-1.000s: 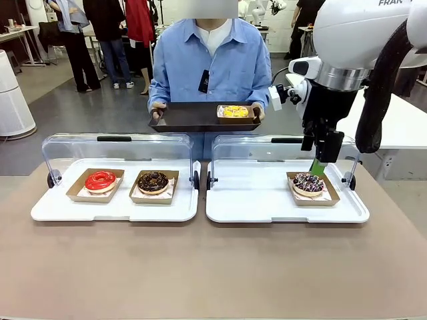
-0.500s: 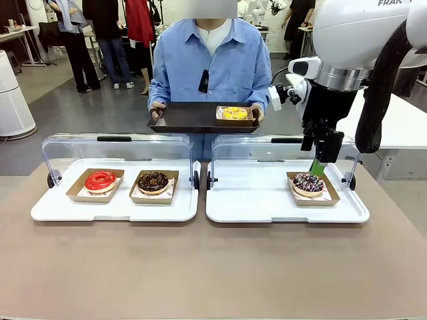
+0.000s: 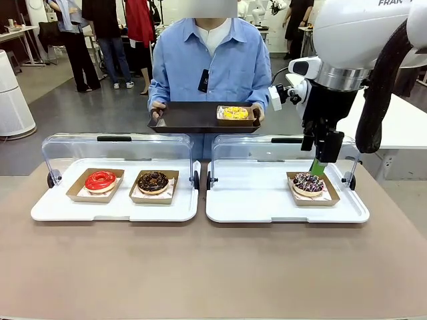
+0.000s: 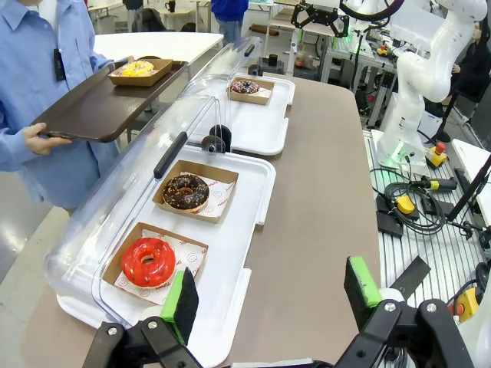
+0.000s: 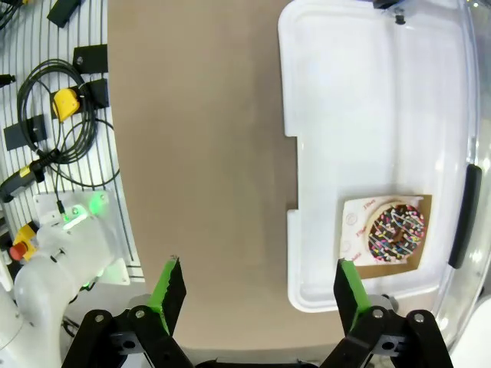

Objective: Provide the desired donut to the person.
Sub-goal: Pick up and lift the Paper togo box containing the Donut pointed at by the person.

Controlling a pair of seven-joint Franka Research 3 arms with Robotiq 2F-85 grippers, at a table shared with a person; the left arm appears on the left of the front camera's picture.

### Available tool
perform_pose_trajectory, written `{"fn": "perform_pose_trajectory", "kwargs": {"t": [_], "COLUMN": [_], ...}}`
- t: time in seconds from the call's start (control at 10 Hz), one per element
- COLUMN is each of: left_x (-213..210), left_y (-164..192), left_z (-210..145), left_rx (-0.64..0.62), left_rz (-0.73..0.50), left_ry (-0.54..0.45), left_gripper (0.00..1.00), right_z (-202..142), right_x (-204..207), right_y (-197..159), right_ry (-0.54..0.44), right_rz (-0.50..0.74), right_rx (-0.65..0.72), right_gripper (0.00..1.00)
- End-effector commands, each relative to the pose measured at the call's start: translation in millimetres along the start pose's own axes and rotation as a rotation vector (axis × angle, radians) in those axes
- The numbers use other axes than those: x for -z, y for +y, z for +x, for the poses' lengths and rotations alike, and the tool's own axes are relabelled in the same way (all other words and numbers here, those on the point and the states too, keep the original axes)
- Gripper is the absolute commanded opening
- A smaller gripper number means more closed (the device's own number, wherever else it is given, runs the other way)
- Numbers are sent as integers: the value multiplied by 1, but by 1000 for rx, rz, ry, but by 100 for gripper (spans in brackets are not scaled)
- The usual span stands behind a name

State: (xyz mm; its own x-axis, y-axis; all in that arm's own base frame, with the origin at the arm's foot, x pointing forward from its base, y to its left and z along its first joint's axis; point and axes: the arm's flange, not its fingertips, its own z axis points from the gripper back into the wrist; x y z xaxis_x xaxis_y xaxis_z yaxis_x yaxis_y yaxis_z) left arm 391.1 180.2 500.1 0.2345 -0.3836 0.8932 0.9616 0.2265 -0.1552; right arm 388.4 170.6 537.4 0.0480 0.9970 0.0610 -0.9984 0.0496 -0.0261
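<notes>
The yellow donut [image 3: 234,112] lies in its cardboard boat at one end of the dark tray [image 3: 187,117], which the person [image 3: 210,63] holds in both hands just beyond the far edge of the desk [image 3: 213,267]. From that I judge the hand-over itself to be done: the wanted donut is with them, not with me.

My right fingers [image 3: 318,165] hang spread wide and empty above the right white tray [image 3: 260,200], high over the sprinkled donut [image 3: 308,182], with the raised clear lid [image 3: 267,148] just behind. My left fingers [image 4: 182,295] are spread too, holding nothing, high over the desk beside the left white tray [image 3: 113,210], where the red donut [image 3: 100,179] and the chocolate donut [image 3: 153,181] lie side by side in their boats.

So I take this to be the step of clearing out. The next move, as I see it, calls for lifting my right arm straight up before drawing back, so that I do not catch the lid's edge behind.
</notes>
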Motion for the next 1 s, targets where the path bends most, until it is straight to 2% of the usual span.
{"fn": "perform_pose_trajectory", "kwargs": {"t": [0.0,0.1,0.2,0.3,0.4,0.5,0.7,0.8,0.9], "left_x": [0,0,0,0,0,0,0,0,0], "left_y": [-1,-1,-1,-1,-1,-1,-1,-1,-1], "left_z": [-1,-1,-1,-1,-1,-1,-1,-1,-1], "left_rx": [23,23,23,23,23,23,23,23,23], "left_rz": [-1,-1,-1,-1,-1,-1,-1,-1,-1], "left_ry": [-18,-18,-18,-18,-18,-18,-18,-18,-18], "left_gripper": [100,100,100,100,100,100,100,100,100], "right_z": [-2,0,-27,-52,-81,-120,-193,-221,-244], "right_x": [-1,0,3,3,2,3,16,23,26], "right_y": [0,0,-14,-20,-20,-14,8,23,40], "right_ry": [5,0,-113,-312,-415,-567,-803,-915,-1021], "right_rz": [3,0,19,15,-64,-121,-220,-225,-176], "right_rx": [-5,0,-98,-241,-227,-187,-48,47,98], "right_gripper": [100,100,100,100,100,100,100,100,100]}}
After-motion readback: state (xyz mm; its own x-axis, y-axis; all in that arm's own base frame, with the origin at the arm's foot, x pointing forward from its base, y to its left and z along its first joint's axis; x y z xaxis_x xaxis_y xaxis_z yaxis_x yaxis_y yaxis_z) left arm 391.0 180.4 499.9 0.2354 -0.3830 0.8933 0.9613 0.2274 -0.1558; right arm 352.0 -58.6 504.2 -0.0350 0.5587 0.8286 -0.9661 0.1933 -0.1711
